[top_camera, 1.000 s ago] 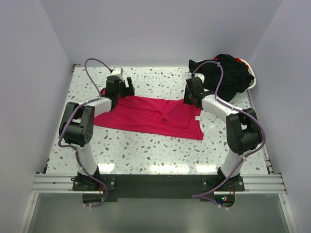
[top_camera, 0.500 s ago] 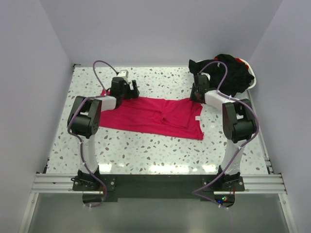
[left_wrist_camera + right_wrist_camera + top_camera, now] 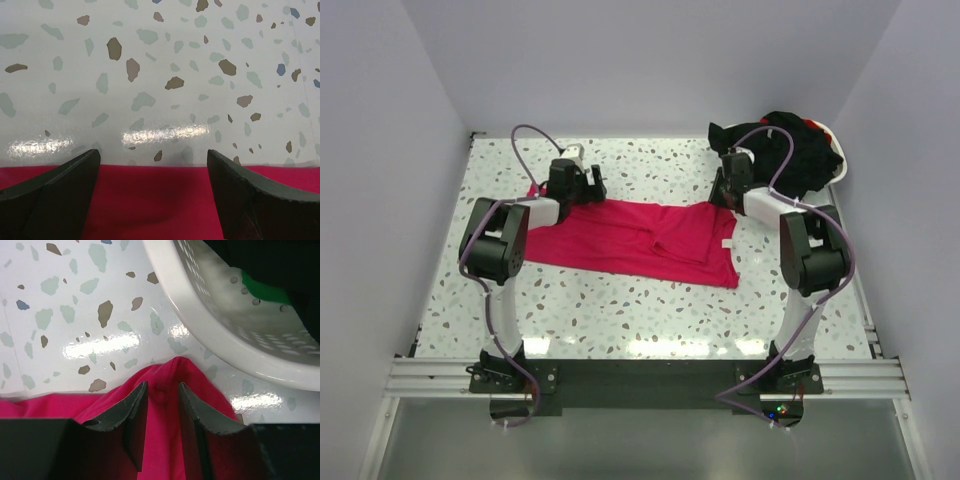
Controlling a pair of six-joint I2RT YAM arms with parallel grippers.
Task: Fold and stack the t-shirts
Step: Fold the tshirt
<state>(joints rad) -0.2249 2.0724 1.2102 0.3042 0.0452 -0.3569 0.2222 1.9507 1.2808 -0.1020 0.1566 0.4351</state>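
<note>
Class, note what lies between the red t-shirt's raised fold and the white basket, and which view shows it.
A bare strip of speckled table lies between the red t-shirt and the white basket, seen in the right wrist view.

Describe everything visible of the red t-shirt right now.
The red t-shirt is soft, plain pinkish-red fabric lying spread flat, slightly wrinkled, across the speckled table, with a small white label near its right edge. The right claw is closing around a raised ridge at its far right corner, beside the white basket. The open left claw straddles its far left edge.
</note>
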